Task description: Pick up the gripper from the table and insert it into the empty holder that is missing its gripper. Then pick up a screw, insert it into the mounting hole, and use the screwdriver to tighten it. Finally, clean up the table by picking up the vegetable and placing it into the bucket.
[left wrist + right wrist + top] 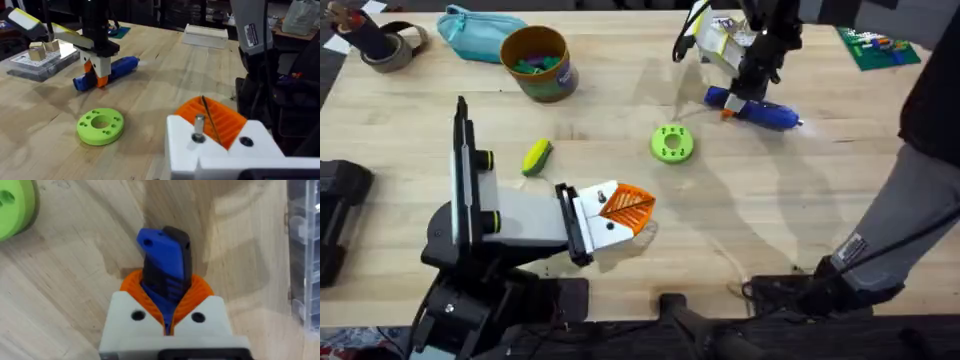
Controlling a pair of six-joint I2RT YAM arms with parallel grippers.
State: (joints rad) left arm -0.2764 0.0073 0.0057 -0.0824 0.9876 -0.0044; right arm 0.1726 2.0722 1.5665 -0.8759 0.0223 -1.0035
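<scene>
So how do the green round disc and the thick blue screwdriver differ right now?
The flat green round disc lies free mid-table with no gripper touching it; the thick bright-blue cylindrical screwdriver lies at the far right, clamped by the right gripper. The disc has a ring of holes; the screwdriver is long with a dark cap. Both rest on the wooden table.

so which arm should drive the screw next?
Right, probably. Its gripper is already shut on the screwdriver, which lies on the table. The screw stands in the holder on the left arm, which presents it.
</scene>
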